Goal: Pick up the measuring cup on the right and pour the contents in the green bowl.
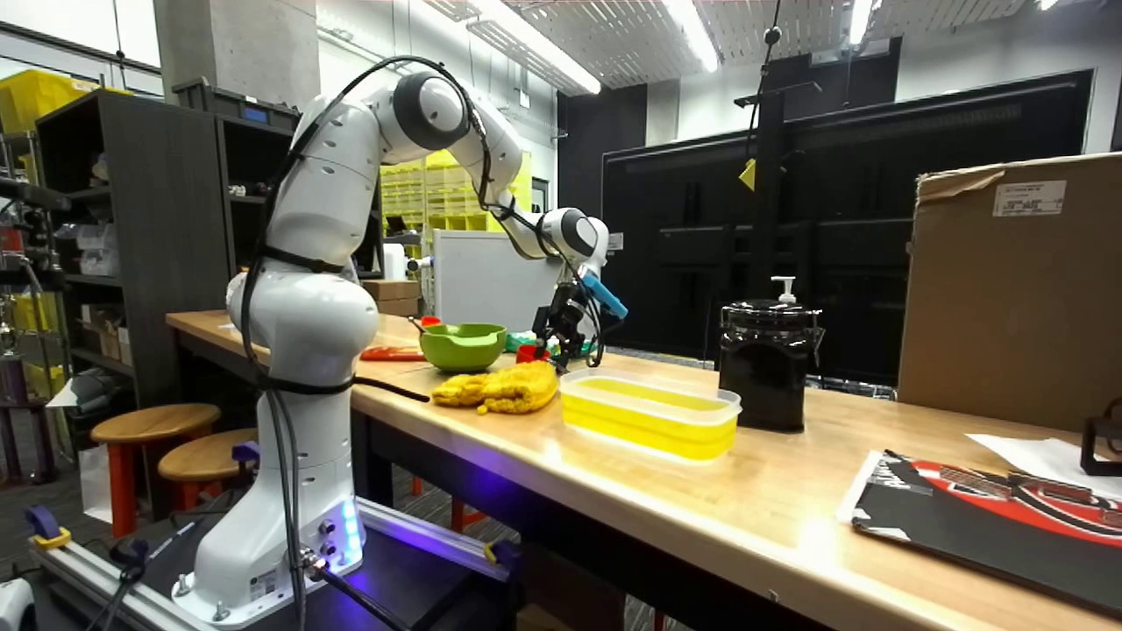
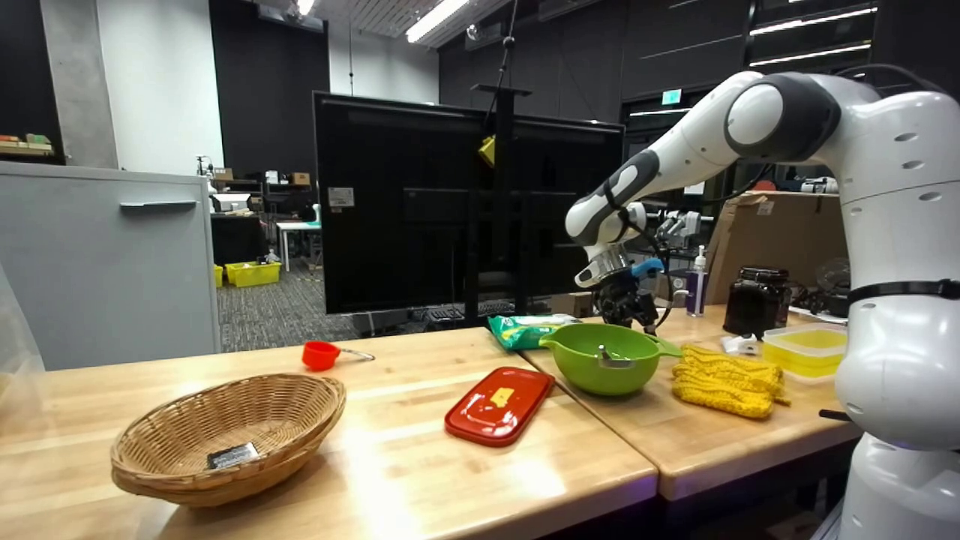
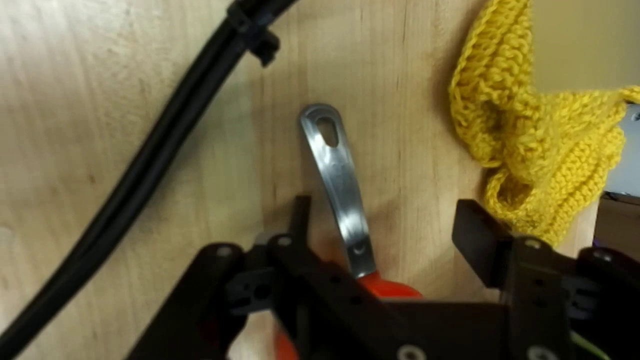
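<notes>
Reaching for the measuring cup (image 3: 385,286) is, by judgement, the step in hand; grasp not yet made, lift and pour outstanding.

Item: measuring cup, red, with metal handle (image 3: 340,185). Sits on the wooden table (image 3: 410,125) near the green bowl (image 1: 463,352) and the yellow knitted cloth (image 1: 508,388). Partly hidden under the gripper in the wrist view; contents not visible.

Item: gripper (image 3: 382,222). Fingers (image 3: 477,240) spread well apart, one to each side of the handle, close to its join with the cup. Wood shows between handle and both fingertips; nothing grasped. Any contact lower down, at the cup: cannot tell.

Item: second red cup (image 2: 320,355), well apart; presumably not the one wanted.

Next move, by judgement: clamp the handle squarely, lift level to avoid spilling, carry over the bowl, only then tilt.
</notes>
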Controlling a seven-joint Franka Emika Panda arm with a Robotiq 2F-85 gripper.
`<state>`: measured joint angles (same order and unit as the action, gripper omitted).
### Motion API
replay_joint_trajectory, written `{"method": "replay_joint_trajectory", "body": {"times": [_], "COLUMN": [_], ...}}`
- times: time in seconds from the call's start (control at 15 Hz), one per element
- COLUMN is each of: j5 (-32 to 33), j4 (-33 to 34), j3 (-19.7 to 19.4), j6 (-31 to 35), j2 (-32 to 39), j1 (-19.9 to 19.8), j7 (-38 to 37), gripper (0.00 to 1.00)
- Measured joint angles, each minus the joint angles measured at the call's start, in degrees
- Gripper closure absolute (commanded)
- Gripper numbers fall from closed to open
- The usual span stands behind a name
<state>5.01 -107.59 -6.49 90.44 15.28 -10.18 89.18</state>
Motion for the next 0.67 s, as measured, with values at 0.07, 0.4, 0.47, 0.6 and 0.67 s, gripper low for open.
{"method": "replay_joint_trajectory", "body": {"times": [0.07, 0.4, 0.47, 0.6, 0.67], "j5": [-0.3, -1.7, -1.9, -2.1, -2.1], "j4": [0.3, 0.5, 0.5, 0.6, 0.7], "j3": [0.0, 0.0, 0.0, 0.0, 0.0], "j6": [0.0, 0.0, 0.0, -0.1, -0.1], "j2": [0.2, 0.9, 1.0, 1.1, 1.1], "j1": [-0.1, -0.3, -0.3, -0.3, -0.3], "j7": [0.1, 0.3, 0.3, 0.3, 0.3], "gripper": [0.63, 0.99, 1.0, 0.97, 0.97]}}
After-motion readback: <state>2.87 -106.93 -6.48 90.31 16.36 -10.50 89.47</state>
